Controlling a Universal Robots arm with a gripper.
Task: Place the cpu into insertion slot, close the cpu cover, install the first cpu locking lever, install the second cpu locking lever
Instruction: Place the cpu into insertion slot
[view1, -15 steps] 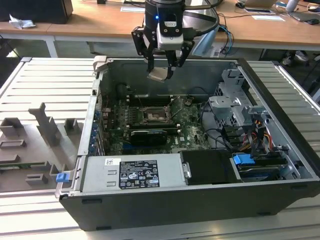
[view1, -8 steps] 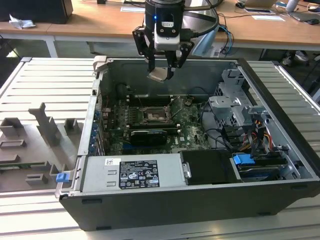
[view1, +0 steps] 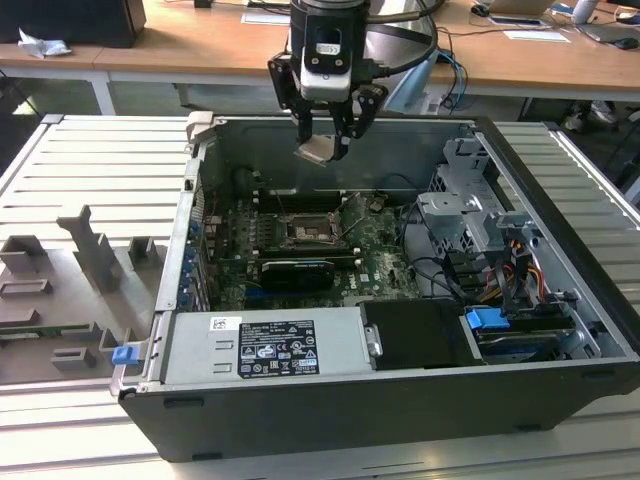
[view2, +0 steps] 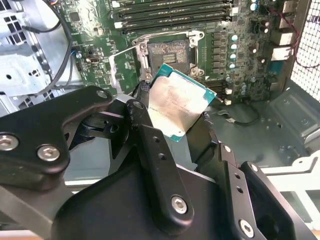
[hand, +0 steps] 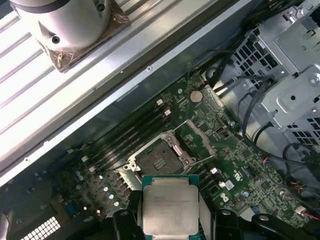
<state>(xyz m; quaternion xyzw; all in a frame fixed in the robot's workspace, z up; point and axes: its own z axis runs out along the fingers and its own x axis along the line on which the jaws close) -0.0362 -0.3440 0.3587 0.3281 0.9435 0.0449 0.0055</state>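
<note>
My gripper (view1: 325, 143) hangs above the open computer case, shut on the cpu (view1: 317, 151), a small pale square chip held tilted between the fingers. Both wrist views show the cpu (view2: 177, 105) (hand: 169, 205) clamped at two opposite edges, its silver face showing. Below it on the green motherboard (view1: 385, 265) sits the insertion slot (view1: 306, 234) (view2: 167, 52) (hand: 156, 161), a dark square socket with nothing in it. The cpu cover (hand: 184, 151) stands swung open beside the socket. The chip is well above the board, touching nothing but the fingers.
A boxy silver power supply (view1: 265, 345) fills the case's front. A metal drive cage (view1: 480, 200) with cables and a blue latch (view1: 487, 322) is on the exterior view's right. A grey fixture (view1: 90, 250) lies outside the case on the slatted table. Long memory slots (view2: 170, 15) flank the socket.
</note>
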